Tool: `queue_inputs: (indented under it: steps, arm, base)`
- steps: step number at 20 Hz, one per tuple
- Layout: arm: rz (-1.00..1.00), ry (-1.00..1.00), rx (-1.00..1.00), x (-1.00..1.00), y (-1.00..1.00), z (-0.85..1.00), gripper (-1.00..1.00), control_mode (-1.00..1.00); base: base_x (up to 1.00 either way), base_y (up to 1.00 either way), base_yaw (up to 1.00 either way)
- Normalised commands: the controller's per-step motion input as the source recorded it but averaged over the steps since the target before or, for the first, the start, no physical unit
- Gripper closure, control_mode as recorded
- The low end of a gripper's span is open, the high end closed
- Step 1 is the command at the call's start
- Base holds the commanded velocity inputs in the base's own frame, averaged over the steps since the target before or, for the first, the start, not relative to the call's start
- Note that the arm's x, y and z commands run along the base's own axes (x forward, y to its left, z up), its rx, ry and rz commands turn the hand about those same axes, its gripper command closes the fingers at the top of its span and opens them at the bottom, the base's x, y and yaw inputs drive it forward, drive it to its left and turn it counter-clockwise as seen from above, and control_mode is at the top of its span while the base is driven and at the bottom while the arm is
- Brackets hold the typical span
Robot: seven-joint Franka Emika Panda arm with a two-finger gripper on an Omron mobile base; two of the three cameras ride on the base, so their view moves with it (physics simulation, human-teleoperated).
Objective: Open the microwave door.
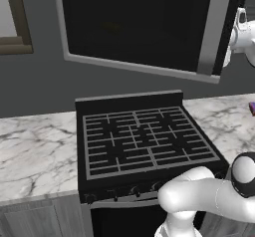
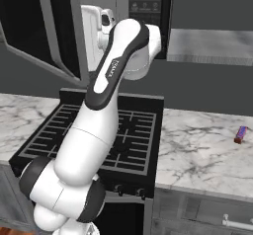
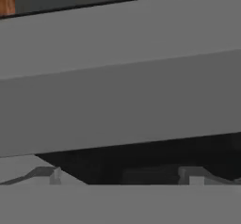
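the rendered light is even and soft, without glare. shadows are faint. the hand view looks blurred and coarse.

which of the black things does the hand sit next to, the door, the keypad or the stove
The microwave door: the hand sits at its handle edge, above the counter. The keypad lies further right, and the stove lies far below.

We count one microwave door (image 1: 139, 24), with one grey bar handle (image 1: 214, 29) on it. There is one black keypad panel (image 2: 146, 2). We see one black stove (image 1: 144, 141) under the hand. One small purple thing (image 2: 240, 134) lies on the counter (image 2: 207, 150), off to the hand's right.
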Motion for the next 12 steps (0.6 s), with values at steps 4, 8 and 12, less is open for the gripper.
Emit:
queue_inputs:
  steps: [4,8,12]
  arm:
    - [0.38,-0.27,0.00,-0.48,0.84,0.00,-1.00,-1.00]
    - [0.31,-0.32,0.03,-0.56,0.92,0.00,-1.00,-1.00]
    - [0.28,-0.37,0.06,-0.61,0.88,0.00,-1.00,-1.00]
  base:
    - [0.00,0.00,0.00]
    - [0.00,0.00,0.00]
    - [0.00,0.00,0.00]
